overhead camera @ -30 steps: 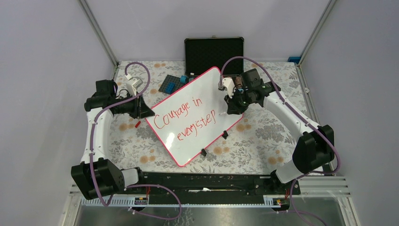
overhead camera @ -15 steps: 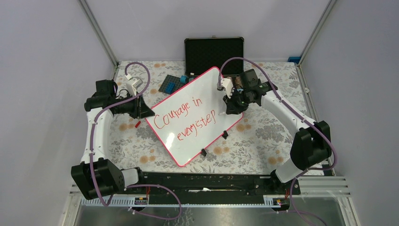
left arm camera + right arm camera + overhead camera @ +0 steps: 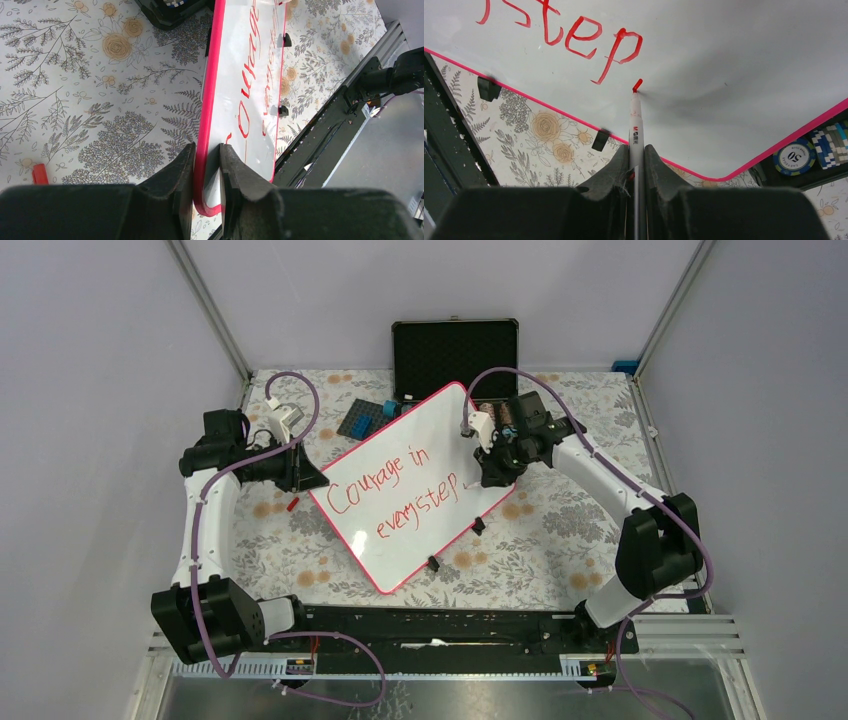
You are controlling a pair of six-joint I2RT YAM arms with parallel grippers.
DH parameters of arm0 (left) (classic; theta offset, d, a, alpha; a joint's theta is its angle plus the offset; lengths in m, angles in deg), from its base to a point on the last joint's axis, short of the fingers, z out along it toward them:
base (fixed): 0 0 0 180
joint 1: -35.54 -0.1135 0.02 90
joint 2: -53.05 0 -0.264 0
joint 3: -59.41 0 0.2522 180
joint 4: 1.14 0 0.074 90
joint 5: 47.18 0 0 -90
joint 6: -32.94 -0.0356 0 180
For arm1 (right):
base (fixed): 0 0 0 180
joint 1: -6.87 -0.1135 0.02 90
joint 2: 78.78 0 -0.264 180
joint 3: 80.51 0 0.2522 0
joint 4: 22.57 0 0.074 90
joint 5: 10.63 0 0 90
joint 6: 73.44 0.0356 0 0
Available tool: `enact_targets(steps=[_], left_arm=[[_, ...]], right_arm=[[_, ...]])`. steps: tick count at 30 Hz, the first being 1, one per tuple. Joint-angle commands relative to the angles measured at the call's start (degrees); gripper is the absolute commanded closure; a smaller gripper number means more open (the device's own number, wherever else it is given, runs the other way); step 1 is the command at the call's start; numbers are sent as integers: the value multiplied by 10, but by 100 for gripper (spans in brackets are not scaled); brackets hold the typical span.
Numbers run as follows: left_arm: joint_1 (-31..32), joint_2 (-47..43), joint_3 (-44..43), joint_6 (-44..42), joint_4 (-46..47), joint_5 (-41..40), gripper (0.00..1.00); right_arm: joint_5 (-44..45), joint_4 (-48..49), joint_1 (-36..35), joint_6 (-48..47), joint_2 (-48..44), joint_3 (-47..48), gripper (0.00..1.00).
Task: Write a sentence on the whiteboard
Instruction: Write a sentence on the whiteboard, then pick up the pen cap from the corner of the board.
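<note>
The whiteboard (image 3: 440, 425), white with a pink frame, lies tilted across the flowered cloth. The sentence (image 3: 395, 495) is in red, in two lines. My left gripper (image 3: 315, 480) is shut on the board's left corner; in the left wrist view the gripper (image 3: 206, 150) has the pink edge of the whiteboard (image 3: 231, 50) between its fingers. My right gripper (image 3: 636, 149) is shut on a white marker (image 3: 635, 120). Its red tip sits at the board (image 3: 724, 60) just past the word "step" (image 3: 574, 35). I cannot tell whether the tip touches.
An open black case (image 3: 455, 355) stands behind the board, a dark plate with blue bricks (image 3: 365, 420) beside it. A red cap (image 3: 40, 174) lies on the cloth. Two black clips (image 3: 478, 526) sit on the board's near edge. Poker chips (image 3: 796, 156) lie past the far corner.
The right arm's elbow and wrist have drifted slightly left with the marker. The left arm, the board and the words look the same, but a short red stroke now follows "step".
</note>
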Motion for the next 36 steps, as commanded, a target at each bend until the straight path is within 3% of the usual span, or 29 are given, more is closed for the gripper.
enact_targets(steps=[1,9,22,25,30,36], left_arm=[[5,5,5,-26,13,-19,93],[6,4,4,-24,13,-15,89],[-5,-12,-67,9,13,0,38],[-18,-15,-105,27,14,14,32],[-63,-15,-155,25,1,-7,29],[-144,-8,-117,-33,-26,-68,30]], right_arm=[[19,7,1,-13,-16,-13,100],[-5,-16,1,-7,-25,22,100],[-70,-73,1,11,-39,119,100],[-89,-78,1,23,-38,135,100],[-120,-97,2,32,-30,166,100],[-179,-130,7,51,-22,200,100]])
